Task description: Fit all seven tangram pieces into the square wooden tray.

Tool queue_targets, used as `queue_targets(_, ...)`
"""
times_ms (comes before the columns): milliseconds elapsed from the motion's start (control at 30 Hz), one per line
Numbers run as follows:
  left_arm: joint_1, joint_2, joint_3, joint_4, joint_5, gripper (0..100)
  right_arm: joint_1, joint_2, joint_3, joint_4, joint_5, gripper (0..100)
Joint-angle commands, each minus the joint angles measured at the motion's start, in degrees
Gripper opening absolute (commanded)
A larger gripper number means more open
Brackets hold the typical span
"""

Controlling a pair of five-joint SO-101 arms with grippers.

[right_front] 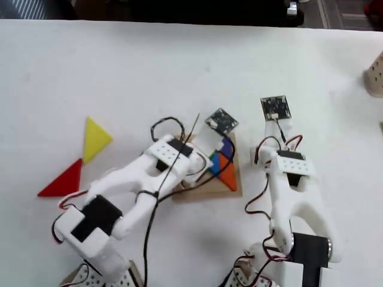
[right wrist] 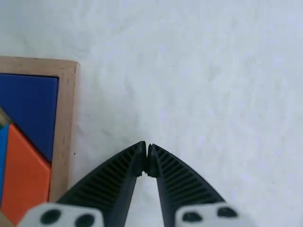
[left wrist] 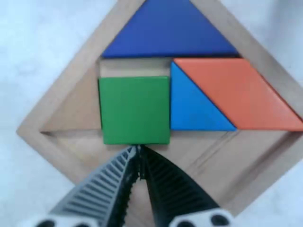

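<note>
1. We see the desk (right_front: 179, 66) brightly and evenly lit from above in the high view, and its white top comes close to washing out.
2. Shadows are soft and pale. A grey one lies on the desk along the near side of the wooden tray (right_front: 206, 191) and beneath the left arm (right_front: 119, 191).
3. The room beyond the desk's far edge is dark.
4. In the left wrist view, flat, even light falls on the tangram pieces (left wrist: 135, 109), and the left tool (left wrist: 138, 163) looks dim against them.
5. In the right wrist view the desk glows bright around the dark right tool (right wrist: 147, 161).
</note>
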Motion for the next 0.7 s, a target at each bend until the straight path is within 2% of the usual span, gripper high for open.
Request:
queue_targets(0,1.01,1.54,-4.31,-2.46,0.7,2,-0.66,-1.01,-2.64,0.13,0.62,1.8)
queue_targets(233,0.92,0.92,-4.13,-4.31,0.7,2,-0.66,-0.84,-2.64,0.04,0.62,1.8)
queue_targets(433,0.22,-3.21,-4.04,1.85,0.44,2,-0.66,-0.84,-2.64,0.04,0.62,1.8)
queue_targets(667,-7.08,-10.15,-4.04,5.8,0.18,2,-0.66,-0.84,-2.64,-0.04,0.7,1.8)
